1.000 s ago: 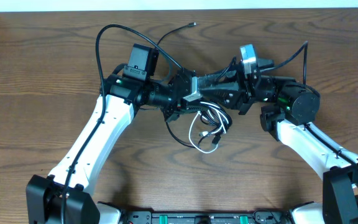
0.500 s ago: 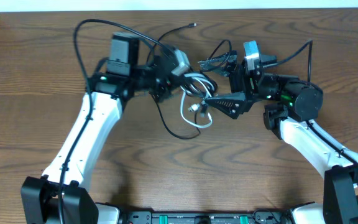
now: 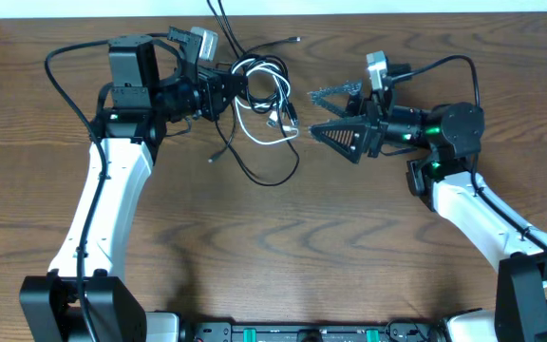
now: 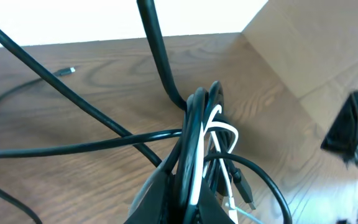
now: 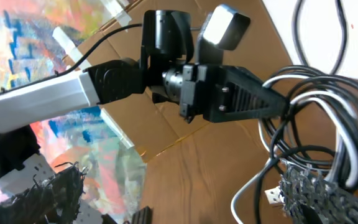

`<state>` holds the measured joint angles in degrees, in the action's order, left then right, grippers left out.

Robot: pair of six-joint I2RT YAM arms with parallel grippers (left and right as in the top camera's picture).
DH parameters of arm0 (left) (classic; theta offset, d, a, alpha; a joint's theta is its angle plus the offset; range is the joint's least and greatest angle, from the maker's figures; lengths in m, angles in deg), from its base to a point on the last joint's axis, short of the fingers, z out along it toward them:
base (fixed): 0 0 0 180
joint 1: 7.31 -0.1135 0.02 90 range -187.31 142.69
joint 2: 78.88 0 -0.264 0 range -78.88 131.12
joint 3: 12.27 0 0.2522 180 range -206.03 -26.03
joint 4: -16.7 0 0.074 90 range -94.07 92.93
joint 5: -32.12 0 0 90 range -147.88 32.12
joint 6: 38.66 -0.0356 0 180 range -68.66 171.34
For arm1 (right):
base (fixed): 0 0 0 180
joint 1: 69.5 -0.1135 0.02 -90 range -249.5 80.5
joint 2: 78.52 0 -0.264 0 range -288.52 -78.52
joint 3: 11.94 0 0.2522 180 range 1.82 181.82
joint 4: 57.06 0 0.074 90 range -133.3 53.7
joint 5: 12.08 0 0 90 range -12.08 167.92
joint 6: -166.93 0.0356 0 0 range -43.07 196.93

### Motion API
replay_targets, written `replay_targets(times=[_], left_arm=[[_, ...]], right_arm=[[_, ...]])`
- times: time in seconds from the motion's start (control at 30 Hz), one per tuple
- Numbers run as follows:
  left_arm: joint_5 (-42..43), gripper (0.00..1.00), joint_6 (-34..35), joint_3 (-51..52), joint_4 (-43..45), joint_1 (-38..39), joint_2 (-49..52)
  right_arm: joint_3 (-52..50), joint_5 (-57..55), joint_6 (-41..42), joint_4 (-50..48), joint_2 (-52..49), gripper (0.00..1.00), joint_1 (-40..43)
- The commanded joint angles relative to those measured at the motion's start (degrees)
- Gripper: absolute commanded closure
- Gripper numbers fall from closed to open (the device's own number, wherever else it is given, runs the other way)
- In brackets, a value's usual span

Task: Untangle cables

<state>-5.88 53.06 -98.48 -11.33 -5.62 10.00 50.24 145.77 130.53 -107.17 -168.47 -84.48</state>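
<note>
Our left arm stretches out long, its left gripper clenched on a looped bundle: a thin black cable and a glossy white cable. The loops spread just right of that gripper over the wood-grain table. The left wrist view shows the white strand wedged among black coils. Further right, apart from the bundle, our right gripper stands released and empty.

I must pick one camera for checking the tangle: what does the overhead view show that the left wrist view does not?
Only overhead: the right gripper standing open, apart from the bundle, and the black cable looping on the table. Only left wrist: up close, the white cable threaded between black strands at the grip. Both: the left gripper shut on the bundle.
</note>
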Motion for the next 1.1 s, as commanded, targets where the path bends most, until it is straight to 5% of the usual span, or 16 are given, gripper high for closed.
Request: replay_targets(times=[0.0, 0.1, 0.23, 0.7, 1.07], left_arm=[[-1.53, 0.93, 7.02, -0.11, 0.48, 1.62, 0.04], [-1.57, 0.92, 6.99, -0.11, 0.48, 4.07, 0.04], [-3.32, 0.93, 6.99, -0.11, 0.44, 5.77, 0.04], [-6.23, 0.93, 17.46, -0.11, 1.33, 10.58, 0.04], [-6.47, 0.93, 15.41, -0.11, 1.31, 11.5, 0.04]], right_arm=[[0.63, 1.36, -10.47, -0.35, 0.37, 0.02, -3.08], [0.63, 0.85, -20.9, 2.25, 0.37, 0.13, -5.29], [0.63, -3.54, -27.89, 8.11, 0.37, 0.41, -6.05], [0.63, -33.22, -49.96, 33.7, 0.37, 0.5, -11.63], [0.63, -42.86, -51.15, 36.72, 0.37, 0.88, -12.44]])
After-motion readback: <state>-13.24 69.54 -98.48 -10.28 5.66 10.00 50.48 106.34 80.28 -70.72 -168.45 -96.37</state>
